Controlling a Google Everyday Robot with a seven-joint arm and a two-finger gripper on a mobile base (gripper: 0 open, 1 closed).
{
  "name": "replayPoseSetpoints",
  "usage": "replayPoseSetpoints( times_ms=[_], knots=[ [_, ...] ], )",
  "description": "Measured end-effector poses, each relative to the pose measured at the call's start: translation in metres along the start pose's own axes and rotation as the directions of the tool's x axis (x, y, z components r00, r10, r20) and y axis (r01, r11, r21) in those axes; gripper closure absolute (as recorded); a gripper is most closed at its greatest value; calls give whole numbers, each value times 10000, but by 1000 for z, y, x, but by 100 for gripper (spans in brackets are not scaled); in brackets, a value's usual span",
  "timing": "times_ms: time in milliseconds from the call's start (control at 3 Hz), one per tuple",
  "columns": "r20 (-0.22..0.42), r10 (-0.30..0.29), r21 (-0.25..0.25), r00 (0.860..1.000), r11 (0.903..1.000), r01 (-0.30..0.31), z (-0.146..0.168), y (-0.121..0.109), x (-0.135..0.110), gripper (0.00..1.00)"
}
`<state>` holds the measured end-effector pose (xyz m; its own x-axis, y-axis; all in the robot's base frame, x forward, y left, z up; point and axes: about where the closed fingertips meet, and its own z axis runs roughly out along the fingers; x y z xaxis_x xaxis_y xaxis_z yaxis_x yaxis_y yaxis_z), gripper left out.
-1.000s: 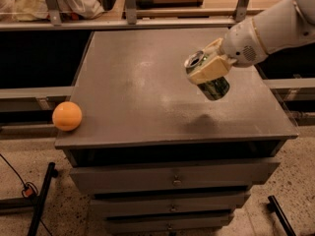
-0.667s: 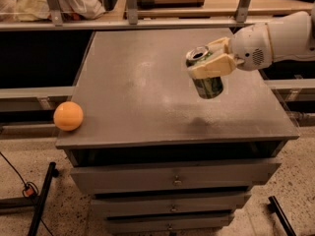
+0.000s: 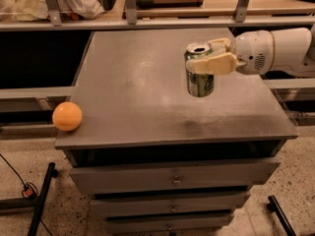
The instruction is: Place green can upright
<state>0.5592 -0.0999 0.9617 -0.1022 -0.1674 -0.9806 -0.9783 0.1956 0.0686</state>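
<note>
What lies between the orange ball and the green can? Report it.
In the camera view, only bare tabletop lies between the orange ball and the green can. The pincer, at the right, holds the can upright above the tabletop.

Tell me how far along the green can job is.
Done: the green can is gripped and upright, silver top up. In hand: the gripper holds it over the right side of the table, apparently off the surface, since its shadow lies apart, nearer the front edge. Left: lower it onto the table and let go.
</note>
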Motion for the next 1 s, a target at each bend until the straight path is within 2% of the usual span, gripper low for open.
replayPoseSetpoints(
  times_ms=[667, 1000],
  knots=[
    [965, 210, 45, 9951, 9998, -215, 6, -3, 17, 100],
    [1021, 66, 212, 9948, 9997, -88, 12, -3, 32, 100]
  ],
)
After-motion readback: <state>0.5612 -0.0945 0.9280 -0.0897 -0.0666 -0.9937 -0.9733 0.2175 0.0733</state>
